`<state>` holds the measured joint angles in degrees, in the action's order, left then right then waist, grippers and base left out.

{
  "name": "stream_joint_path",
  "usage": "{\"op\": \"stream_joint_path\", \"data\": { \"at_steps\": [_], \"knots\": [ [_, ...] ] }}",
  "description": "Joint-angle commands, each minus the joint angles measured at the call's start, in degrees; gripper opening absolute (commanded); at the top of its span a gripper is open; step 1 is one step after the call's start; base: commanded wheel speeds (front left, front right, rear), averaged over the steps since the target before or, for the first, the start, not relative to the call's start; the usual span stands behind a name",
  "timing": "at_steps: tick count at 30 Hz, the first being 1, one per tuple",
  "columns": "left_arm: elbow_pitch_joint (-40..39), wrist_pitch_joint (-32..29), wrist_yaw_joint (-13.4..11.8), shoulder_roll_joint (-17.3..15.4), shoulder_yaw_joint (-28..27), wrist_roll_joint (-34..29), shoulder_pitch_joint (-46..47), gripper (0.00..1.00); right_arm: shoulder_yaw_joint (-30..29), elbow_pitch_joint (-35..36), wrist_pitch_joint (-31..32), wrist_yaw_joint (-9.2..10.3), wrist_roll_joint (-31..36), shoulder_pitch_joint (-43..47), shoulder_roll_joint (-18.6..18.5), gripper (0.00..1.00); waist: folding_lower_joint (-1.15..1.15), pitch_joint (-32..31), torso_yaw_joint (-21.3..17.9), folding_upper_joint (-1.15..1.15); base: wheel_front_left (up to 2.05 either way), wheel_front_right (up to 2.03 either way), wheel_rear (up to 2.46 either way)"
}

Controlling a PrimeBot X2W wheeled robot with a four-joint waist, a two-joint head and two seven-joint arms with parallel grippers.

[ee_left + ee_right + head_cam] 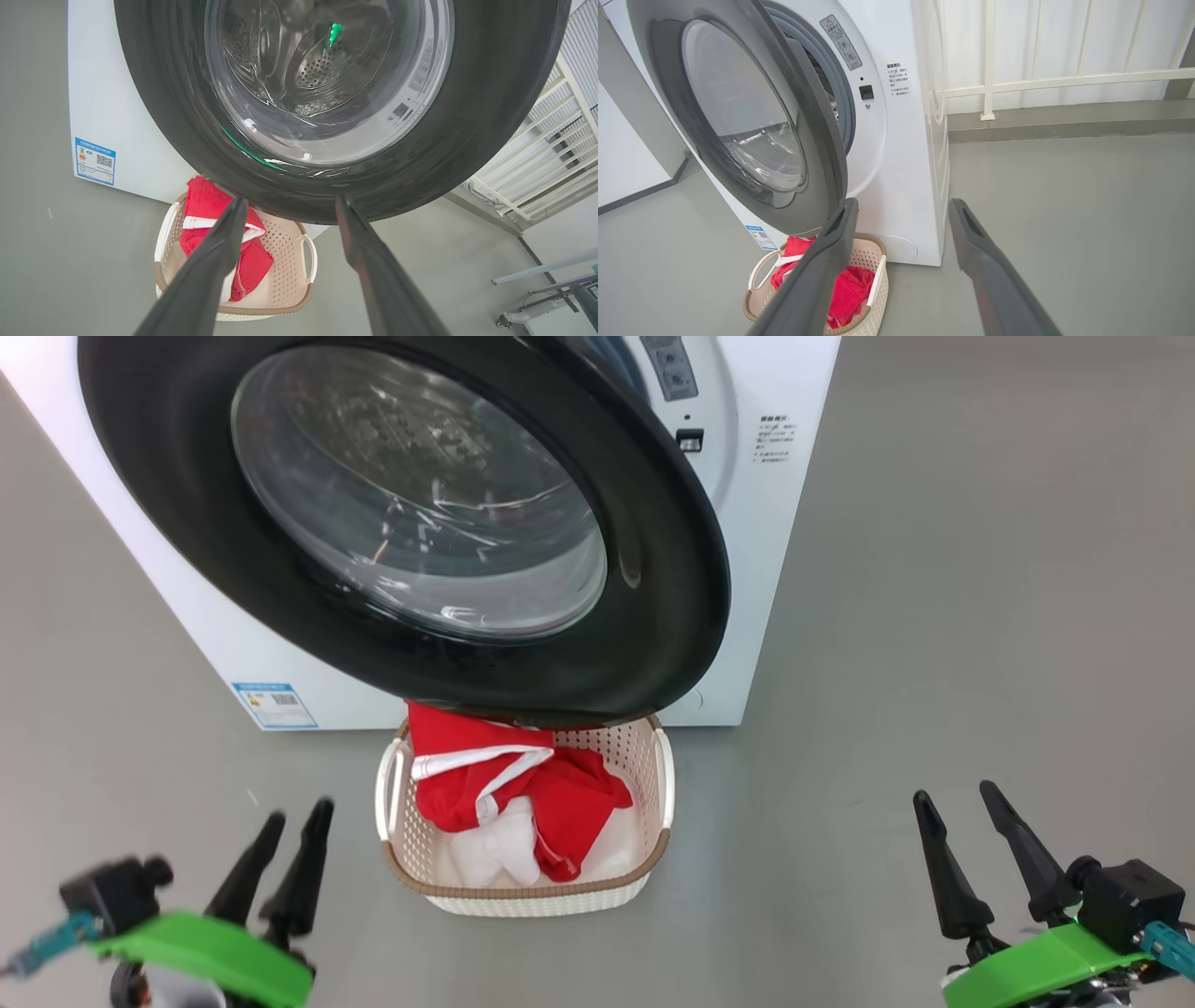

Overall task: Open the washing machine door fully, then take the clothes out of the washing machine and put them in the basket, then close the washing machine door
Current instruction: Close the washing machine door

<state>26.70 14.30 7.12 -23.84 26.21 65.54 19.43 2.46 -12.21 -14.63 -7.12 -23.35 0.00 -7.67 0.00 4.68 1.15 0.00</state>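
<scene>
A smooth, evenly lit grey floor point(980, 569) runs to a low grey kerb point(1064, 121) carrying a white railing point(1064, 80) with upright posts before pale ribbed panels, while a white wall point(626, 158) with a dark skirting strip point(644, 190) stands on the other side.

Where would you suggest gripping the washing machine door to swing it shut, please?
Pinch the washing machine door at its black rim's free edge, the side nearest the latch socket, bringing the right pincer in from the robot's right. The door stands ajar, hinged on the left, so that thin edge is exposed and likely gives most leverage.
</scene>
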Motion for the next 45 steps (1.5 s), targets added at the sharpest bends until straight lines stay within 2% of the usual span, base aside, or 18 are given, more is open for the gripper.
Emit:
{"op": "stream_joint_path", "data": {
  "at_steps": [1, 13, 26, 35, 45],
  "knots": [
    [-1.5, 0.7, 0.4, -1.5, -4.1, -3.0, -1.2, 1.00, 0.8, 1.2, -0.4, -0.36, -0.3, 0.5, -1.3, 1.00, 0.00, -0.6, -0.2, 0.00, 0.00, 0.00, 0.00],
    [-6.0, 0.7, 0.4, 3.8, -17.3, -17.7, -12.2, 1.00, 0.1, 1.2, -0.4, -0.36, -0.8, 3.2, -2.0, 1.00, 0.00, -2.9, -0.3, 0.00, 0.00, 0.00, 0.00],
    [-13.1, 0.7, 0.4, 10.6, -29.7, -39.4, -20.1, 1.00, -1.0, 1.8, -0.4, -0.36, -0.8, 5.7, -2.0, 1.00, 0.00, -4.4, -1.2, 0.00, 0.00, 0.00, 0.00],
    [-16.2, 0.7, 0.4, 13.7, -33.3, -48.6, -22.9, 1.00, -1.7, 2.2, -0.4, -0.36, -0.8, 6.6, -2.1, 1.00, 0.00, -4.8, -1.4, 0.00, 0.00, 0.00, 0.00],
    [-16.7, 0.7, 0.4, 15.3, -33.5, -51.5, -23.9, 1.00, -2.1, 2.4, -0.4, -0.36, -0.6, 6.7, -1.7, 1.00, 0.00, -4.3, -1.0, 0.00, 0.00, 0.00, 0.00]
  ]
}}
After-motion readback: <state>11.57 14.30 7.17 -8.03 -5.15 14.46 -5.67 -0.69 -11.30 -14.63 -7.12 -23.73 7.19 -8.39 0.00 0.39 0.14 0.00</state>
